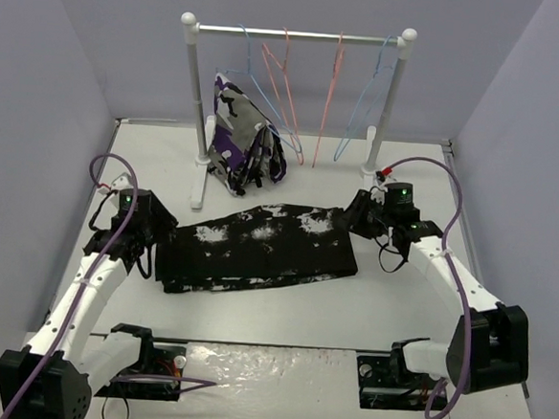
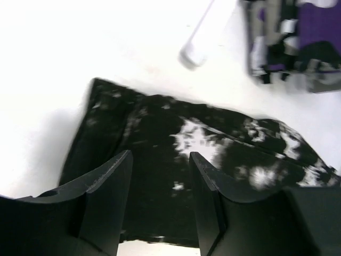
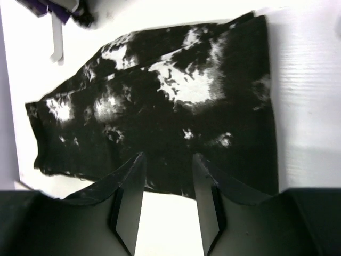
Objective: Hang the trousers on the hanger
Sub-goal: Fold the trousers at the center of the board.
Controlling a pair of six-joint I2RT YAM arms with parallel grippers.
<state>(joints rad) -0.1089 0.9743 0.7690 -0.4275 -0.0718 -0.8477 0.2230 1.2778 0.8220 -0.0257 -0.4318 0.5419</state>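
The black, white-splotched trousers (image 1: 258, 246) lie folded flat across the middle of the table, also seen as trousers (image 2: 224, 149) and trousers (image 3: 176, 90). My left gripper (image 1: 153, 241) stands at their left end. In the left wrist view the gripper (image 2: 160, 157) is open, its jaws apart over the fabric near its edge. My right gripper (image 1: 356, 217) is at the trousers' right end. In its wrist view the gripper (image 3: 168, 157) is open, its tips reaching the cloth's edge, with bare table between the fingers. A light-blue hanger (image 1: 363, 108) hangs at the rail's right end.
A white clothes rack (image 1: 296, 35) stands at the back, its foot (image 2: 200, 42) near the trousers' left part. Pink-red hangers (image 1: 283, 95) and a purple patterned garment (image 1: 244, 140) hang from it. Grey walls close in the table on three sides.
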